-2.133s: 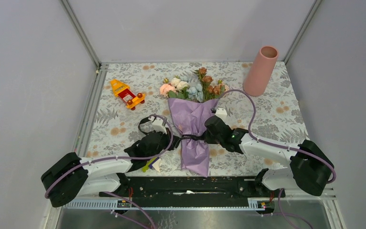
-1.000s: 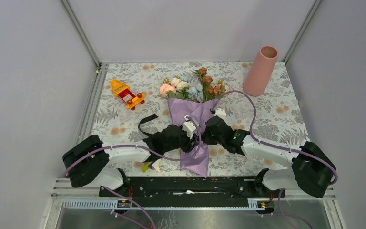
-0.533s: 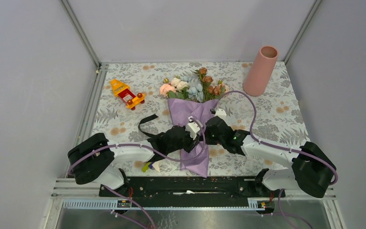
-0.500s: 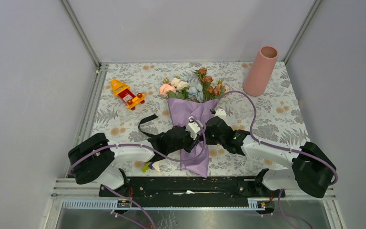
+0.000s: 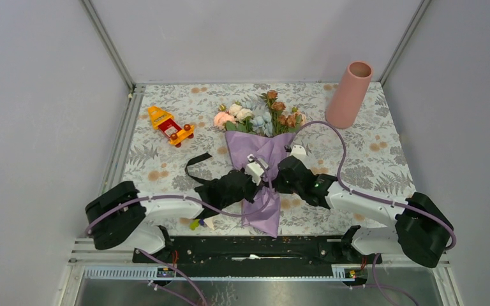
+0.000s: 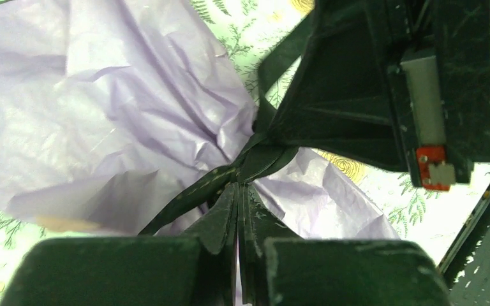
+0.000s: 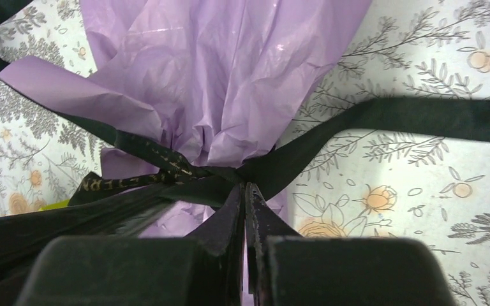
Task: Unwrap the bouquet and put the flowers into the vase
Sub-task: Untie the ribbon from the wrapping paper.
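The bouquet [image 5: 259, 156] lies flat mid-table in crinkled purple paper [image 6: 102, 108], its flowers [image 5: 255, 117] pointing to the far side. A black ribbon [image 7: 415, 118] is knotted round its waist, with one loose tail [image 5: 193, 164] trailing left. My left gripper [image 5: 261, 186] comes in from the left and is shut on the ribbon [image 6: 258, 159] at the knot. From the right, my right gripper [image 5: 275, 182] is shut on the ribbon at the same knot, and its tips [image 7: 244, 188] nearly meet those of the left gripper [image 6: 238, 186]. The pink vase [image 5: 349, 94] stands upright at the far right.
A yellow and red toy [image 5: 171, 125] lies at the far left of the floral tablecloth. A small yellow-green and white scrap [image 5: 203, 222] sits by the left arm near the front edge. Grey walls close in the table on three sides.
My left gripper moved right from beside the bouquet to the knot and closed on the ribbon. The right gripper kept its grip and barely moved.
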Tool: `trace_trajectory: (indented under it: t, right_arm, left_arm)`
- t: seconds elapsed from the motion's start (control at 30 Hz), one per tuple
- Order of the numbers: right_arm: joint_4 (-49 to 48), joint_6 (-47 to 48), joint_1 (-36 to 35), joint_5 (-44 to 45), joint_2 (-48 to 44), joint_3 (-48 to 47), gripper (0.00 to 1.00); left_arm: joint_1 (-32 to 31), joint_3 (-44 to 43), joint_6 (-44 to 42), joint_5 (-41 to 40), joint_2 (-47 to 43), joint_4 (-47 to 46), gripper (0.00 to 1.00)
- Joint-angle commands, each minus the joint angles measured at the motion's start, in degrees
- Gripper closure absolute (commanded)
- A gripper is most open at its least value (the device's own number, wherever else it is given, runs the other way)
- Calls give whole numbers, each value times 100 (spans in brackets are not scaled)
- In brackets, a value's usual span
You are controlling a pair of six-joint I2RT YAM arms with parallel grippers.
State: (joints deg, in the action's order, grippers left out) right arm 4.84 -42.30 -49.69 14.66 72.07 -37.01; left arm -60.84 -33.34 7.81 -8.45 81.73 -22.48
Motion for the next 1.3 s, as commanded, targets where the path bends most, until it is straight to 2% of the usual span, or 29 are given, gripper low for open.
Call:
trace_trajectory:
  t: [0.0, 0.33, 0.53, 0.63, 0.7, 0.77, 0.87, 1.0, 1.1, 1.17, 1.27]
  right_arm:
    - [259, -8, 84, 493, -213, 19, 100]
    - [267, -139, 169, 453, -177, 140, 100]
    - [268, -216, 170, 383, -158, 177, 100]
    - [271, -234, 170, 352, -158, 197, 100]
    - [270, -243, 170, 292, -169, 211, 100]
    - [272, -236, 170, 210, -191, 214, 100]
    - [193, -161, 171, 41, -248, 247, 100]
    - [134, -102, 170, -88, -340, 287, 100]
    - [130, -81, 170, -133, -399, 292, 100]
    - [131, -67, 175, -151, -405, 283, 100]
    - [131, -58, 170, -186, -395, 246, 100]
  left_arm:
    - [-25, 310, 687, -594, -668, -239, 100]
    - [-16, 1335, 2505, -1264, -1755, 100, 100]
    - [-16, 1885, 3161, -1487, -2489, 245, 100]
    - [-16, 1941, 3395, -1767, -2841, 727, 94]
    - [-18, 1941, 3514, -1930, -3069, 1054, 80]
    - [-16, 1922, 3469, -1990, -3345, 1309, 77]
    - [-16, 1742, 3123, -1966, -3764, 1701, 65]
    - [-7, 1384, 2239, -1323, -4066, 1626, 46]
    - [-7, 977, 1559, -638, -3750, 1521, 33]
    - [-7, 622, 1191, -225, -3309, 1522, 29]
    - [-7, 159, 737, 18, -2521, 1592, 28]
